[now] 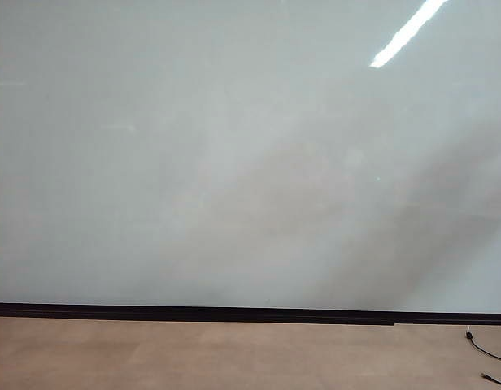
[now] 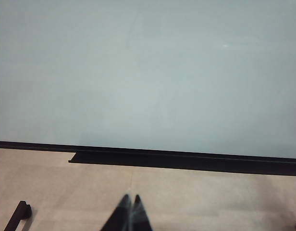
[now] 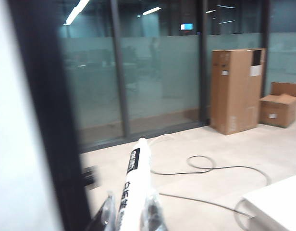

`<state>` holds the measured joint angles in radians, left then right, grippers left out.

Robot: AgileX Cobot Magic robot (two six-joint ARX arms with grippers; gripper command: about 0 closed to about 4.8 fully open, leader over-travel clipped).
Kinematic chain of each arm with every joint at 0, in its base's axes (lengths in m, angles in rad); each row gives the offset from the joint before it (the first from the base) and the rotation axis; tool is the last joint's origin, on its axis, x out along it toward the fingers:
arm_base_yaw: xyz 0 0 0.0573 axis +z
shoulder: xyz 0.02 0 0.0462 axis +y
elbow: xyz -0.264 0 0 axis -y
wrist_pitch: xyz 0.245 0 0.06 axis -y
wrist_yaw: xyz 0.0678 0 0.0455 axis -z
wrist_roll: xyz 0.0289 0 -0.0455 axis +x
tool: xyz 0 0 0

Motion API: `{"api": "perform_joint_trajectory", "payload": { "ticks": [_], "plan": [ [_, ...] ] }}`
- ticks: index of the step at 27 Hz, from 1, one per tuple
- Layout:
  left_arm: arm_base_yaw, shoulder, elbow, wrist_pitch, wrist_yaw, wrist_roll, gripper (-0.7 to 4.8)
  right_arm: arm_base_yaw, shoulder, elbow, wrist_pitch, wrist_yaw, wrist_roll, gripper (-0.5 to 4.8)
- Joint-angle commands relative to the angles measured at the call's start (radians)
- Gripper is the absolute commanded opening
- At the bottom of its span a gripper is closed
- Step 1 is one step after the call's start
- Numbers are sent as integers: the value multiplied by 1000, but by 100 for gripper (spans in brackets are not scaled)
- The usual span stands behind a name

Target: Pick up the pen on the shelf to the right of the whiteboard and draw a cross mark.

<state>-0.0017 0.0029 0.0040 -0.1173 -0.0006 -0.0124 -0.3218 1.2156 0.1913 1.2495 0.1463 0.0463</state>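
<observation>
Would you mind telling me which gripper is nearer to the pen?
Right. The right gripper is shut on the pen; the left gripper, shut and empty, faces the whiteboard.

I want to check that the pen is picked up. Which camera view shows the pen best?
The right wrist view shows it best: the pen stands between the fingers of the right gripper, which is shut on it. The exterior view and the left wrist view show only the whiteboard and no pen; the left gripper is shut and holds nothing.
</observation>
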Motion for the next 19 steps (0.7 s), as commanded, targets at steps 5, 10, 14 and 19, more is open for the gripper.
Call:
{"api": "perform_joint_trajectory", "payload": {
  "ticks": [5, 10, 14, 19],
  "plan": [
    [0, 0, 3, 5, 3, 5, -5, 269, -469, -38, -462, 9, -49, -7],
    [0, 0, 3, 5, 4, 5, -4, 459, -637, -37, -660, -43, -117, -7],
    [0, 0, 3, 5, 4, 5, -5, 557, -633, -37, -706, -159, -174, -7],
    [0, 0, 3, 5, 4, 5, -5, 697, -522, -2, -707, -195, -253, -7]
  ]
}}
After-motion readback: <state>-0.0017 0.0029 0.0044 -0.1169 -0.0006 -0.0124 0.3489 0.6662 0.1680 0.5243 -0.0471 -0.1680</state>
